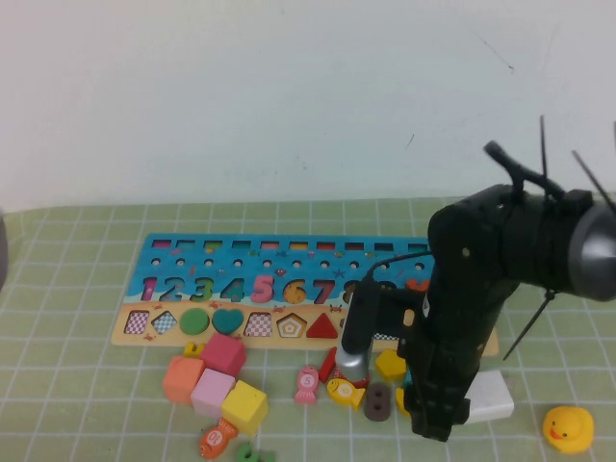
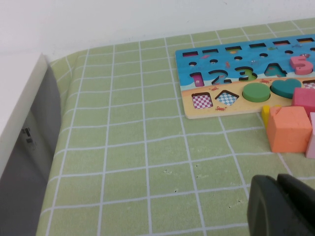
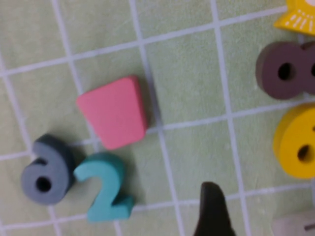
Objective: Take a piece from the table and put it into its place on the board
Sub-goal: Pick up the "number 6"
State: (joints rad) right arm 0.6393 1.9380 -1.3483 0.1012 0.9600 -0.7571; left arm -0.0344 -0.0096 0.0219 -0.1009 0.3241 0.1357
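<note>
The board (image 1: 289, 279) lies across the middle of the table, with a blue numeral part and a tan shape strip. The piece (image 3: 298, 147), a yellow numeral with a round hole, lies flat at the edge of the right wrist view, beside a brown 8 (image 3: 285, 69). My right gripper (image 1: 431, 419) hangs low over the loose pieces in front of the board's right end. One black fingertip (image 3: 210, 196) shows, with bare cloth on both sides, so the gripper is open and holds nothing. My left gripper (image 2: 280, 206) is shut and empty above the cloth, left of the board.
A pink trapezoid (image 3: 114, 118), a grey numeral (image 3: 47, 169) and a teal 2 (image 3: 106, 189) lie near the right gripper. Coloured cubes (image 1: 212, 392) sit front left, a white block (image 1: 491, 395) and a rubber duck (image 1: 568, 428) front right. A white box (image 2: 19, 123) stands at the table's left.
</note>
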